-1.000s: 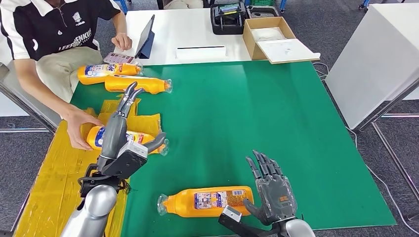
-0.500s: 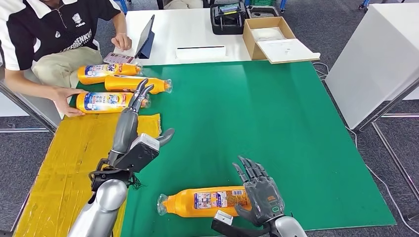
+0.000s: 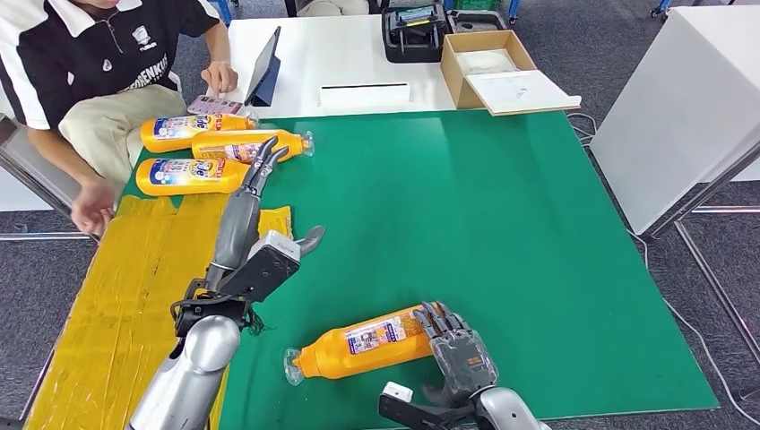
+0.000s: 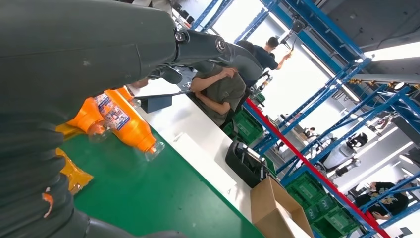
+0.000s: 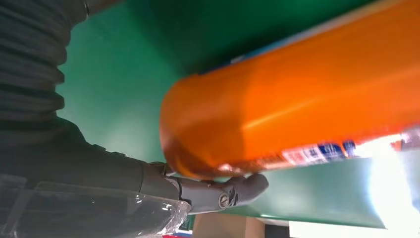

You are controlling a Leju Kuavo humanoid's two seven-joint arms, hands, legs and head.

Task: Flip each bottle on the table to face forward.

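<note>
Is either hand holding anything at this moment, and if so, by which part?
The right hand touches the near orange bottle at its base end, opposite the cap; whether it holds it firmly cannot be told. The left hand holds nothing, fingers extended.

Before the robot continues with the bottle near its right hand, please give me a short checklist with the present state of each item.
1. Right hand grips the near bottle at its base: it touches it there; a closed grip cannot be confirmed.
2. Grip firm enough to turn the bottle: cannot tell.
3. Label faces up: ok, it is visible.
4. Left hand holds nothing, fingers apart: ok.
5. Green mat beside the bottle free for turning: ok.
6. Person's hand away from the near bottle: ok.
</note>
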